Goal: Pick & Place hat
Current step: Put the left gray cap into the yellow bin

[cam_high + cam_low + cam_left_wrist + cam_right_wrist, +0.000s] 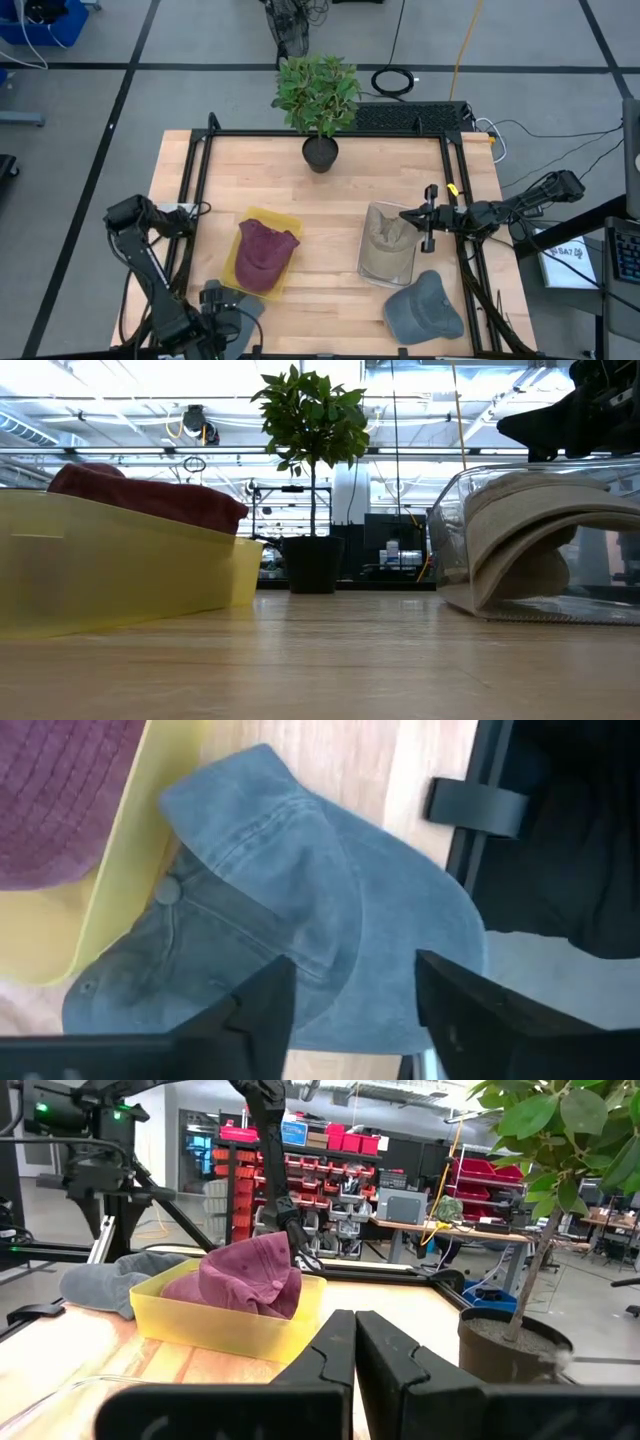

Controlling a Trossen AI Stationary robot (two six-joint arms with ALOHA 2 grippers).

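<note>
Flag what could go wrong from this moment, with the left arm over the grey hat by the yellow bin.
1. The left gripper hangs open over the blue-grey hat, which lies against the yellow bin; closing could catch the bin wall too.
2. That hat sits near the table edge; a nudge might push it off.

Evenly bright from overhead; blown-out ceiling glare (150,400) across upper low view; soft short shadows; near tabletop (320,670) blurred.
</note>
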